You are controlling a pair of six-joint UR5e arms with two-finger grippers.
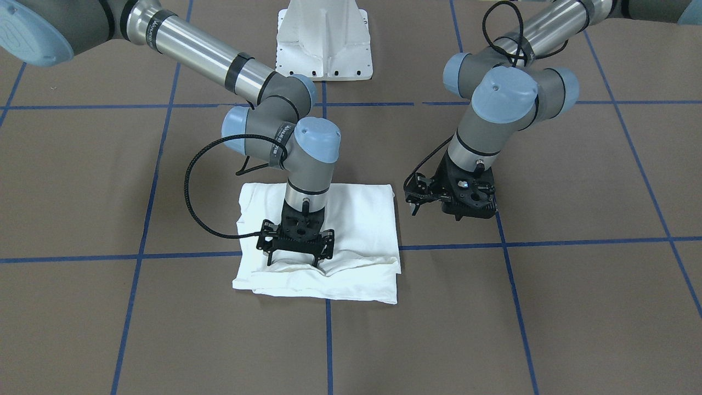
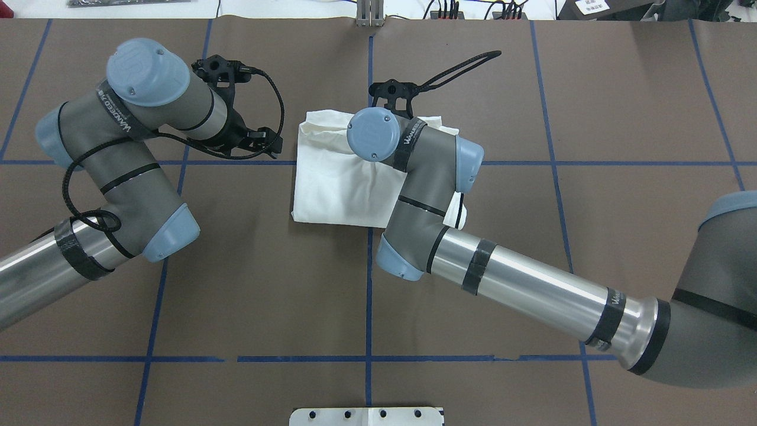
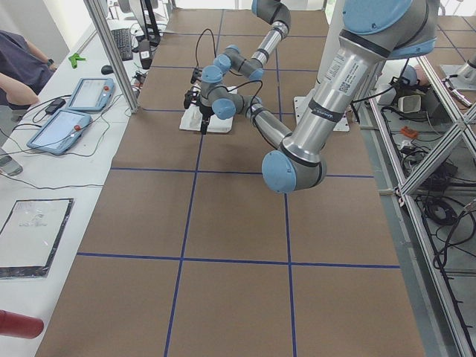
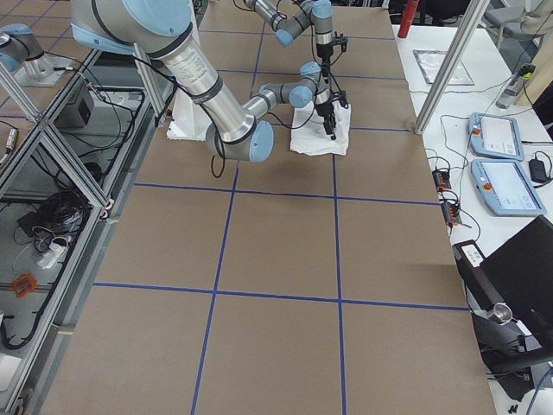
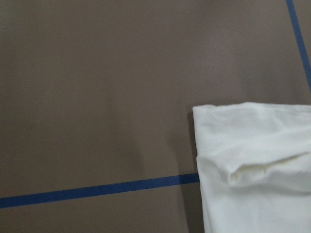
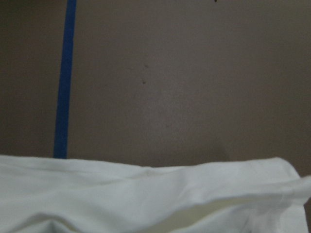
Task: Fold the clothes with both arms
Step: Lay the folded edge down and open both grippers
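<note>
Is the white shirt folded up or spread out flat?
Folded. The white thin-fabric shirt lies as a small rectangle on the brown table, with stacked layers showing along its front edge.

The shirt (image 1: 362,219) is showing plain white. The worktop (image 1: 576,318) is showing brown, crossed by a grid of blue lines (image 1: 455,248). The right arm (image 1: 203,52) and left arm (image 1: 493,126) are showing silver-grey tubes, light blue caps and black fingers (image 1: 317,261).

Left arm (image 3: 327,111) reaches in from two o'clock; right arm (image 3: 239,65) bends over the white shirt (image 3: 190,121) at twelve o'clock.
</note>
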